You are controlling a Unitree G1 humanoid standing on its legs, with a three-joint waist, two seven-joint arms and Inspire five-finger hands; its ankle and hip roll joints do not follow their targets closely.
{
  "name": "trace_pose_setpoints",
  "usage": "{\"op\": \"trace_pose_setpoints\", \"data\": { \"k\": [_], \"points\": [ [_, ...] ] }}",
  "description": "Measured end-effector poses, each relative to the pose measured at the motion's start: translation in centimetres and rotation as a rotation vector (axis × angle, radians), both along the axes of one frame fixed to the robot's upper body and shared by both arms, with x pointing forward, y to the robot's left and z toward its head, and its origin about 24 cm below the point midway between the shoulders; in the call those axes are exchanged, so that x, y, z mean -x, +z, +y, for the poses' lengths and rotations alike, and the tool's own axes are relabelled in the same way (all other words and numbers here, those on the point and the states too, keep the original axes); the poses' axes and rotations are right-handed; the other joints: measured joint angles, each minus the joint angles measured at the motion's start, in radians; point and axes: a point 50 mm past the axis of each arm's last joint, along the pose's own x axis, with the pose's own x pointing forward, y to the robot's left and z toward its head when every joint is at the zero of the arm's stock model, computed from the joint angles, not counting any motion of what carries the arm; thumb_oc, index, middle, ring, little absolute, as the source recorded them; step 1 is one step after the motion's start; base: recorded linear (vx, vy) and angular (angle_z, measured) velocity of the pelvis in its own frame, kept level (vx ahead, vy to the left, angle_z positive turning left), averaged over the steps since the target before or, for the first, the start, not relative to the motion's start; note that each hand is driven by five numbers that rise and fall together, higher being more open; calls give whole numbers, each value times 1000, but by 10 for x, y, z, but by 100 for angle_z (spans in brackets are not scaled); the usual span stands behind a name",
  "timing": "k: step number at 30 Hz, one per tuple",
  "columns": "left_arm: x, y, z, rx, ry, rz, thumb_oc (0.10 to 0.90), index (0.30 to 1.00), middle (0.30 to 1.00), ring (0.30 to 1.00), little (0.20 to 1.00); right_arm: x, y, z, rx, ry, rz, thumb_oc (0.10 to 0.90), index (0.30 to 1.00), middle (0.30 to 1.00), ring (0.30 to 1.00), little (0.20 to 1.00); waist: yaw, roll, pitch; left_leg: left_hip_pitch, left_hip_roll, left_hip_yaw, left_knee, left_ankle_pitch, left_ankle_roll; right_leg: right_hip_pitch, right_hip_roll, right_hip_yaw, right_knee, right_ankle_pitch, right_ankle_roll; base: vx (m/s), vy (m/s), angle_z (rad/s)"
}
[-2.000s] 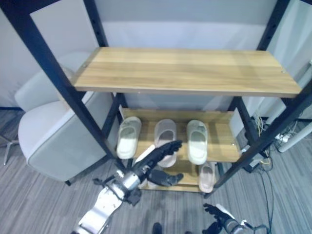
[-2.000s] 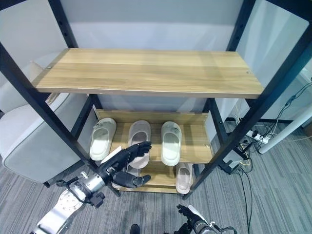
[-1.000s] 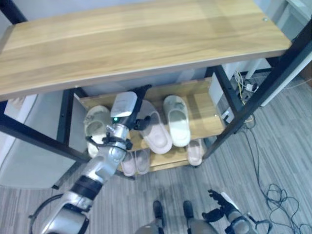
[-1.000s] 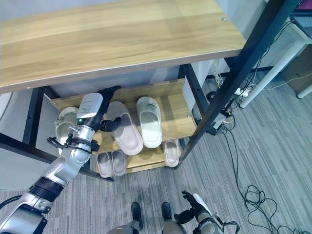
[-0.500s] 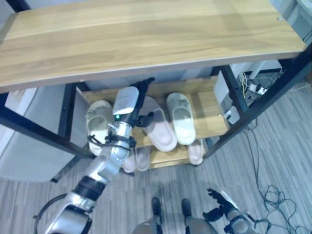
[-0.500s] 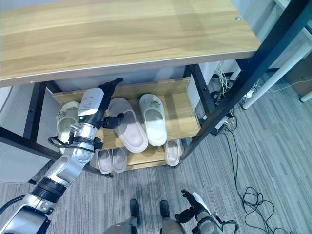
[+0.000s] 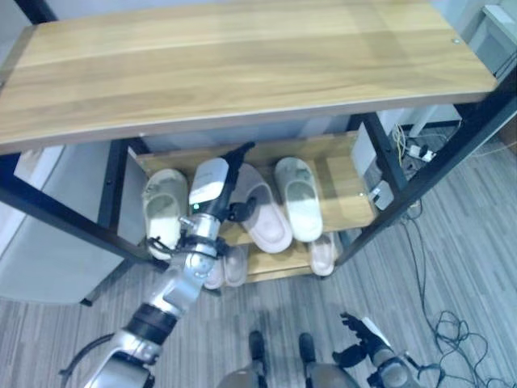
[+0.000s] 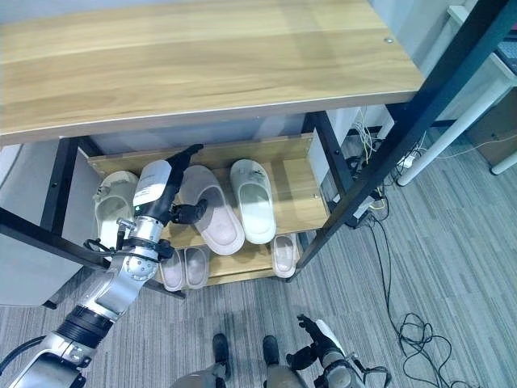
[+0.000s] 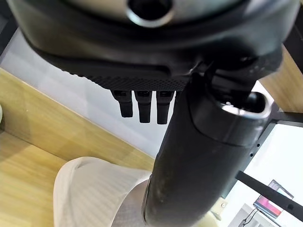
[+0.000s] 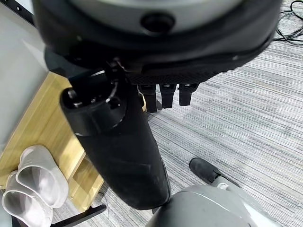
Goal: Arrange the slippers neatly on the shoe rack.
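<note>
3 slippers (image 8: pixel 212 210) mid-shelf, 3 below.

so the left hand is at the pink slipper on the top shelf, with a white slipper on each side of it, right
Not quite: the pink slipper lies on the middle shelf, not the top one, which is bare. The right eye view shows the left hand reaching in under the top shelf to it, with one white slipper on its left and another white slipper on its right.

Three slippers lie on the shoe rack's (image 8: pixel 315 166) middle shelf: a cream slipper (image 8: pixel 111 210) beside the left hand (image 8: pixel 166 190), a pinkish slipper (image 8: pixel 212 210) angled at its fingers, and a pale green slipper (image 8: pixel 254 198) beyond. More slippers sit on the shelf below.
</note>
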Motion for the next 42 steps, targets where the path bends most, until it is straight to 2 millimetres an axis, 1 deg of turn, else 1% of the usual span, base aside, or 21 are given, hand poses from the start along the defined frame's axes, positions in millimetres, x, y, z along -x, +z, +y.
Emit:
{"op": "trace_pose_setpoints", "data": {
  "k": [1, 4, 6, 9, 10, 11, 16, 18, 19, 22, 23, 24, 26, 27, 28, 29, 30, 31, 33, 36, 42],
  "points": [
    [-12, -6, 0, -122, 45, 10, 800, 900, 900, 900, 900, 0, 0, 1, 1, 5, 1, 800, 900, 900, 900, 900, 0, 1, -1, -1, 0, -3, -4, -8, -11, -1, 1, 0, 0, -1, 0, -9, -9, -4],
    [-13, -20, 6, -193, 84, 48, 800, 900, 900, 900, 900, -2, 0, 2, 2, 6, -7, 800, 900, 900, 900, 900, -24, 1, -1, -6, 0, 1, -4, -8, -11, -8, 0, 1, 0, 1, -2, 1, -5, -3],
    [-13, -32, 6, -247, 100, 88, 800, 900, 900, 900, 900, -1, 0, 1, 3, -1, -7, 800, 900, 900, 900, 900, -31, 1, -1, -5, 0, 3, -3, -5, -5, -9, 0, 3, 0, 2, -4, 38, 8, -3],
    [-14, -34, 6, -241, 111, 80, 800, 900, 900, 900, 900, -1, 0, 1, 4, -2, -12, 800, 900, 900, 900, 900, -29, 1, -2, 0, 1, 10, -4, -3, 0, -5, 0, 8, 0, 1, -3, 9, 4, -2],
    [-15, -35, 6, -242, 118, 84, 776, 865, 865, 865, 865, -1, 0, 1, 5, -3, -13, 800, 900, 900, 900, 900, -29, 2, -2, 0, 1, 12, -3, -3, 0, -6, 0, 10, 0, 2, -3, -9, -2, -4],
    [-17, -35, 6, -241, 124, 87, 400, 300, 300, 300, 300, -1, 0, 1, 7, -5, -15, 800, 900, 900, 900, 900, -29, 1, -3, 0, 1, 15, -2, -3, 0, -6, 0, 10, 0, 2, -3, -2, -6, -5],
    [-22, -32, 10, -251, 155, 96, 400, 300, 300, 300, 300, 0, 0, 1, 9, -8, -16, 800, 900, 900, 900, 900, -32, 1, -4, 0, 2, 18, -4, -8, -6, -8, 0, 13, 0, 5, -4, 0, -2, -2],
    [-23, -27, 13, -236, 178, 75, 400, 300, 300, 300, 300, 0, 0, 1, 9, -9, -15, 800, 900, 900, 900, 900, -31, 2, -5, 0, 2, 18, -4, -8, -7, -8, 0, 15, 0, 6, -5, -16, -11, -2],
    [-21, -21, 17, -214, 183, 63, 400, 300, 300, 300, 300, 0, 0, 1, 9, -9, -14, 800, 900, 900, 900, 900, -31, 2, -5, 0, 2, 19, -4, -6, -3, -8, 1, 17, 3, 9, -5, -32, -17, -5],
    [-8, -18, 24, -186, 185, 35, 400, 300, 300, 300, 300, 2, 0, -1, 12, -15, -10, 800, 900, 900, 900, 900, -24, 2, -6, 2, 3, 24, -4, -2, 2, -8, 1, 24, 7, 10, -5, -2, -9, -4],
    [3, -16, 29, -144, 188, 12, 400, 300, 300, 300, 300, 2, 0, 0, 9, -14, -10, 800, 900, 900, 900, 900, -22, 1, -6, 4, 3, 24, -3, -2, 2, -5, 1, 23, 7, 10, -5, 0, 0, 0],
    [13, -21, 32, -126, 184, 16, 400, 300, 300, 300, 300, 2, -1, 1, 7, -14, -9, 800, 900, 900, 900, 900, -19, 1, -6, 10, 3, 24, 0, -2, 3, 1, 1, 23, 7, 8, -4, -13, -19, 7],
    [33, -41, 35, -93, 156, 73, 400, 300, 300, 300, 300, 4, -1, 1, 5, -16, -3, 800, 900, 900, 900, 900, 10, 1, -6, 34, 3, 21, -2, -5, 2, 27, 1, 20, 7, 4, -2, -14, -25, 5],
    [41, -46, 36, -69, 153, 89, 400, 300, 300, 300, 300, 4, -1, 1, 2, -18, -4, 800, 900, 900, 900, 900, 10, 1, -7, 40, 3, 20, -4, -6, 1, 33, 1, 17, 4, 3, -2, -7, -20, 11],
    [53, -53, 35, -61, 121, 107, 400, 300, 300, 300, 300, 7, -2, 1, 0, -27, 2, 800, 900, 900, 900, 900, 23, 2, -12, 51, 2, 10, -4, -17, -9, 46, 0, 12, 0, -4, -5, -6, -19, 12],
    [57, -57, 35, -59, 114, 122, 400, 300, 300, 300, 300, 11, -4, 0, 0, -29, 12, 800, 900, 900, 900, 900, 39, 2, -27, 50, 2, 9, -4, -17, -10, 46, 1, 12, 0, -6, -6, -24, -21, 14],
    [62, -61, 37, -54, 118, 136, 400, 300, 300, 300, 300, 12, -4, 1, -2, -30, 16, 800, 900, 900, 900, 900, 43, 2, -36, 50, 2, 4, -4, -19, -8, 47, 1, 10, 0, -8, -7, -24, -19, 3],
    [77, -65, 41, -19, 119, 174, 400, 300, 300, 300, 300, 14, -5, 2, -6, -32, 19, 800, 900, 900, 900, 900, 52, 1, -54, 51, 2, 2, -4, -19, -8, 49, 1, 9, 0, -11, -5, -22, -19, 3],
    [99, -69, 38, -18, 66, 208, 400, 300, 300, 300, 300, 22, -8, 0, -4, -43, 39, 800, 900, 900, 900, 900, 61, 1, -63, 60, 1, -2, -4, -18, -10, 59, 1, 7, 0, -9, -10, -24, -19, 7],
    [113, -76, 34, 27, 3, 271, 400, 300, 300, 300, 300, 32, -11, -2, -1, -56, 64, 800, 900, 900, 900, 900, 88, 1, -64, 73, 0, -3, -4, -19, -9, 74, 1, 8, 0, -12, -8, -9, -6, 3],
    [122, -93, 26, 86, -57, 401, 400, 300, 300, 300, 300, 36, -15, -3, 4, -65, 84, 800, 900, 900, 900, 900, 86, -1, -66, 93, -1, -13, -3, -18, -11, 99, 1, -1, 0, -16, -7, 3, -15, 3]
  ]
}}
